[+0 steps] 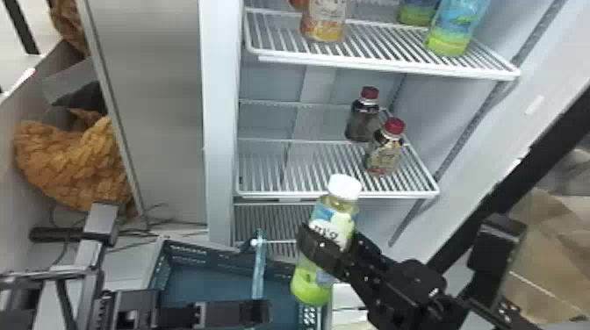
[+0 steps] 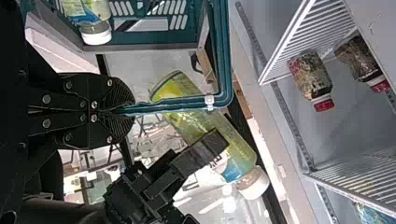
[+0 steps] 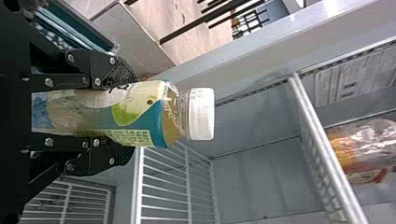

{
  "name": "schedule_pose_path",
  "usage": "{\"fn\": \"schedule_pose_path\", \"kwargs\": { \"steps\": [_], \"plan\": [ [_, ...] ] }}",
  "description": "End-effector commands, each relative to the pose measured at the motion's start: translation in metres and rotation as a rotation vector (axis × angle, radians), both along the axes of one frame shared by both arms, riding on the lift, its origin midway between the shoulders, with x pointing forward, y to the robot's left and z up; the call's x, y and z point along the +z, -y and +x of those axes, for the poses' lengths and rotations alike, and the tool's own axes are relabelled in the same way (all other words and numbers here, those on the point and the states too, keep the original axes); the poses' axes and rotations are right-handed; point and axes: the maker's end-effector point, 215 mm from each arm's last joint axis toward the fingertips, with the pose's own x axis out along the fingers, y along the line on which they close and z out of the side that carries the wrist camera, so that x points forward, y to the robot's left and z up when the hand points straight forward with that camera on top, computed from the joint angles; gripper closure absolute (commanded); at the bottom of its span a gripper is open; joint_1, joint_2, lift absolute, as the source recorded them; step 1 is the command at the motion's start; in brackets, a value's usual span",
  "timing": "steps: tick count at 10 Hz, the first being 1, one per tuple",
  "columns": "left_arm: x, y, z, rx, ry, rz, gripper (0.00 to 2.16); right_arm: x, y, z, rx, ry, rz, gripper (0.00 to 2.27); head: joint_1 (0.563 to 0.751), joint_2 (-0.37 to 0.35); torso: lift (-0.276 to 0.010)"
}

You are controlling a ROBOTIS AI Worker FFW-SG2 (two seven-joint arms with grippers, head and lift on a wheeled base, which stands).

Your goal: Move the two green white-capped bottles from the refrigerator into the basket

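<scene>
bottle [image 2: 89,11] seemingly in basket [image 2: 224,46], left wrist view

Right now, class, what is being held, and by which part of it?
The right pincer grips the white-capped bottle around its middle; the left pincer grips the basket by its handle.

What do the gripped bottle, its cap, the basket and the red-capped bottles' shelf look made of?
Bottle: probably clear glossy plastic, see-through at the neck; glass not excluded.
Cap: likely opaque white plastic, finely ridged side.
Basket: likely moulded plastic, matte teal, slotted walls.
Shelf: likely metal wire, thin parallel rods, smooth white coat; paint or plastic, can't tell.
</scene>
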Motion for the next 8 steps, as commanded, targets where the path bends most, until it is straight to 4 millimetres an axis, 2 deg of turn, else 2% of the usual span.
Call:
{"fn": "schedule_pose_path", "kwargs": {
  "steps": [1, 5, 8],
  "plan": [
    [-0.001, 0.0, -0.001, -0.002, -0.002, 0.002, 1.16, -0.013, -0.003, -0.006, 0.007, -0.041, 0.02, 0.89, 0.695, -0.227, -0.263],
    [-0.001, 0.0, -0.001, -0.004, 0.0, 0.005, 1.16, -0.049, -0.014, -0.025, 0.04, -0.177, 0.046, 0.89, 0.695, -0.218, -0.263],
    [0.0, 0.0, 0.0, -0.003, 0.003, 0.005, 1.16, -0.068, -0.016, -0.04, 0.042, -0.267, 0.024, 0.89, 0.695, -0.212, -0.263]
  ]
}}
